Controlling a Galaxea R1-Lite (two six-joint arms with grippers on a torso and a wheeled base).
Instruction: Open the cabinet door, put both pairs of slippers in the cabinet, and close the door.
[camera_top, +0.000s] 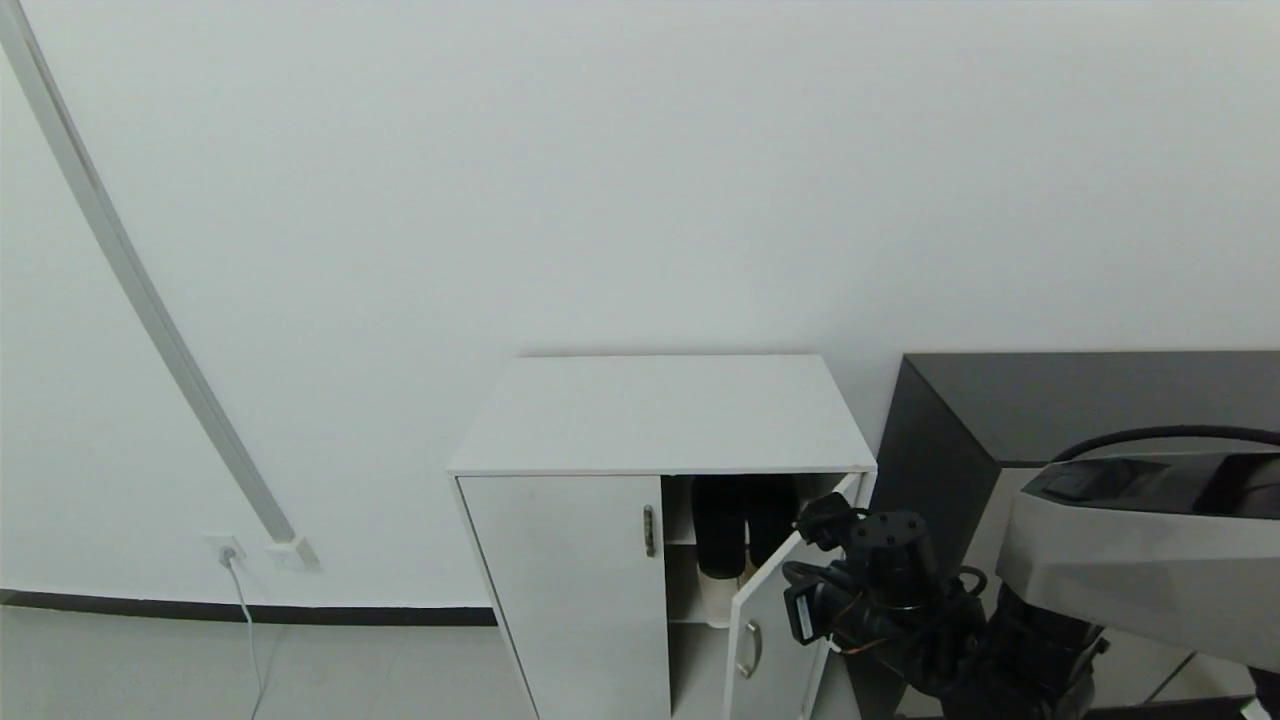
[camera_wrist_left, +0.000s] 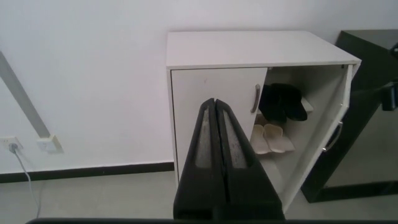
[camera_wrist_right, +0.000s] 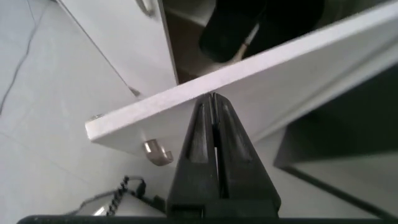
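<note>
The left hand (camera_wrist_left: 214, 102) is hanging well back from the cabinet (camera_top: 660, 415), closed tight and gripping nothing. The right hand (camera_wrist_right: 213, 96) is also closed and empty, with its tip at the edge of the half-open right door (camera_wrist_right: 280, 68). That door is looking like a stiff, light hinged panel. Pushing its outer face near the handle (camera_top: 748, 650), away from the hinges, is probably going to swing it easily. Deeper inside, 2 pairs are lying stored: the black slippers (camera_wrist_left: 286, 102) above the cream slippers (camera_wrist_left: 272, 138).

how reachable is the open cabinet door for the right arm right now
Likely yes: the right pincer, shut, sits at the top edge of the open door, and nothing stands between them. Actual contact is hard to tell.
</note>
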